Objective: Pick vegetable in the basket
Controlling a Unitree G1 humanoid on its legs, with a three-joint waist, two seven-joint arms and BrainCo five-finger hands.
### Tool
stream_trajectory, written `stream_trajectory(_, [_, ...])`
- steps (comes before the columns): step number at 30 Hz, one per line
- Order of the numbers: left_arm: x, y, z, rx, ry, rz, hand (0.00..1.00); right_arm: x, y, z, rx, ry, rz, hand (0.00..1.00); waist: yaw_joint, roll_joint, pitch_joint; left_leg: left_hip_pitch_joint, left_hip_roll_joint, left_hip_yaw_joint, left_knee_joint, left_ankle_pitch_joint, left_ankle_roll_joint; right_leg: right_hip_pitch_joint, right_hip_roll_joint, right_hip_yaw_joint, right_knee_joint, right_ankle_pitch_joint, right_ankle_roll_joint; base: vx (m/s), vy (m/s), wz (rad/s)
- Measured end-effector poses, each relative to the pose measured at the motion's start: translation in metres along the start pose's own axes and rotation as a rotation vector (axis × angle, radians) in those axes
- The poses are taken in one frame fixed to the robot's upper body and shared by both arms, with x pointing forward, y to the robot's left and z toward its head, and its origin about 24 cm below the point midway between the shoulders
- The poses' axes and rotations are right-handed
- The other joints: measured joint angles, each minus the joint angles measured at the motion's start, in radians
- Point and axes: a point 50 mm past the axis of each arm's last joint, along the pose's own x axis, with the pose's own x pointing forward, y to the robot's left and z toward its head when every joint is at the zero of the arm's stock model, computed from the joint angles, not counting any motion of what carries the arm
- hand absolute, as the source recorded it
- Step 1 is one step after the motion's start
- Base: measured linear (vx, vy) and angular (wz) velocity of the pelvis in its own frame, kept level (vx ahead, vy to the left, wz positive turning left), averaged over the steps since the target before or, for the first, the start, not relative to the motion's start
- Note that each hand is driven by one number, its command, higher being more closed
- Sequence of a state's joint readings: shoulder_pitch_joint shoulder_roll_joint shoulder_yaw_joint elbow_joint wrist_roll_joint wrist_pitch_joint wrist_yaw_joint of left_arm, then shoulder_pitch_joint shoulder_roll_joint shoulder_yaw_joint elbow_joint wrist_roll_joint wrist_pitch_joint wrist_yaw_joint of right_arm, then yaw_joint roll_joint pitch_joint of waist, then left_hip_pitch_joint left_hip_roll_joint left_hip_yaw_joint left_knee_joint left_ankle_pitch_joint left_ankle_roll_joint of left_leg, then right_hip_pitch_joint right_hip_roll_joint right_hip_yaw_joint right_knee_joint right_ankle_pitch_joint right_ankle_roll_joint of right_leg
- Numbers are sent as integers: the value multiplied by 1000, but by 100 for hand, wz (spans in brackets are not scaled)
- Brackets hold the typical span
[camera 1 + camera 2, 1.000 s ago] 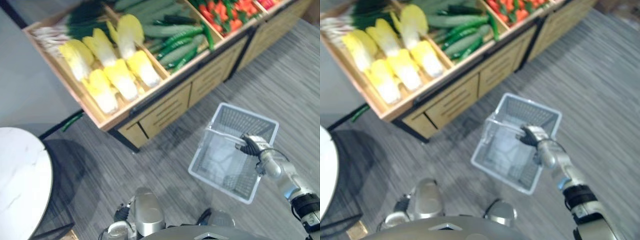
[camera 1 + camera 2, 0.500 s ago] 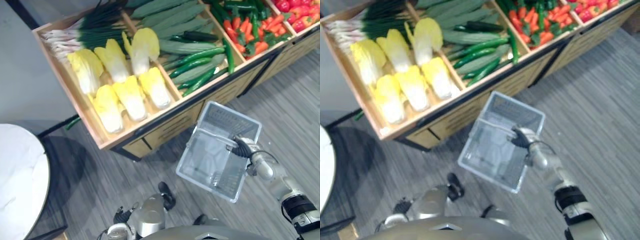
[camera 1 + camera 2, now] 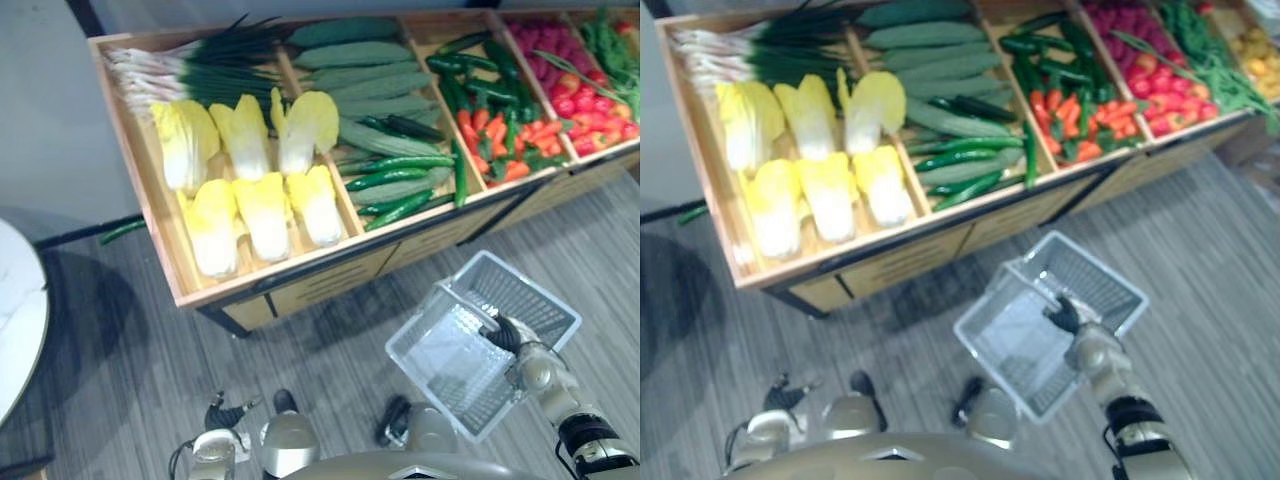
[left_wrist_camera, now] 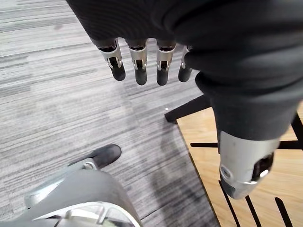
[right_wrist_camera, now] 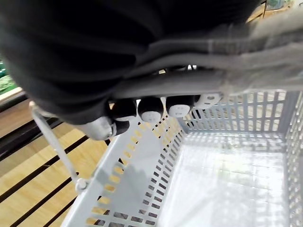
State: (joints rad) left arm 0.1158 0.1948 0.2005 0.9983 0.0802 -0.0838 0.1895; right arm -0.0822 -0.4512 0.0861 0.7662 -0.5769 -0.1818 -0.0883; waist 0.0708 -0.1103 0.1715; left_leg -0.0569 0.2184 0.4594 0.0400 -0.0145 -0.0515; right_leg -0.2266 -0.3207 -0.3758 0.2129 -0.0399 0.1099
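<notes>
Right hand (image 3: 507,336) gripping basket (image 3: 525,298) handle (image 5: 189,84) — left hand (image 4: 142,28) fingers (image 4: 138,66) straight.

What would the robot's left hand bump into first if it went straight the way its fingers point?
Most likely the grey floor. The left hand hangs open, fingers aiming down at bare floor beside the wooden stand; nothing seems between, though depth is unclear.

Our left robot hand (image 4: 140,66) hangs with straight, relaxed fingers. Our right robot hand (image 3: 507,337), forearm reaching forward, has its fingers curled round the basket handle (image 5: 255,78).
</notes>
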Motion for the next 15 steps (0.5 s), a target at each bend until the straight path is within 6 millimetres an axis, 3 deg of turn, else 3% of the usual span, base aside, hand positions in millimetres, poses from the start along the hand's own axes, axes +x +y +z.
stream_trajectory(1, [0,1,0,1,0,3,0,-1,0,-2,5,6,-6,100,3,-3,0,-9,8,-26,-3,11,-35,4,4,16,-55,35,1,95,-428,61])
stream_trajectory(2, [1,4,0,6,2,10,0,-2,3,-2,12,9,-1,100,5,-24,-2,-11,4,-43,-9,22,-60,13,1,33,-78,50,-2,78,-485,77])
stream_trajectory(3, [3,8,0,12,11,19,0,-3,8,-5,32,33,2,100,11,-27,8,-7,4,-68,-34,46,-98,23,6,33,-74,106,53,50,-378,55])
stream_trajectory(6, [-7,-23,-13,-28,58,-49,0,0,0,-14,56,83,-26,100,12,65,6,9,74,-52,-94,109,-132,30,102,-53,-69,70,7,183,-288,40])
stream_trajectory(7, [-7,-26,-14,-33,63,-57,0,-1,-1,-15,65,91,-34,100,8,77,7,10,85,-53,-110,124,-142,37,118,-71,-69,65,-1,208,-217,40])
stream_trajectory(8, [-8,-28,-14,-39,65,-59,0,-4,3,-21,75,114,-23,100,10,82,6,10,109,-56,-127,168,-150,46,145,-94,-70,56,-16,130,-175,30])
stream_trajectory(10, [-8,-27,-15,-42,68,-56,0,-5,4,-24,92,129,-21,100,9,80,5,9,115,-56,-126,188,-145,59,152,-109,-75,52,-20,84,-138,21])
stream_trajectory(15, [-4,-12,-9,-105,52,50,0,-16,22,-40,156,211,-21,100,-2,67,0,27,85,-33,-134,196,-137,115,147,-117,-141,67,1,38,27,14])
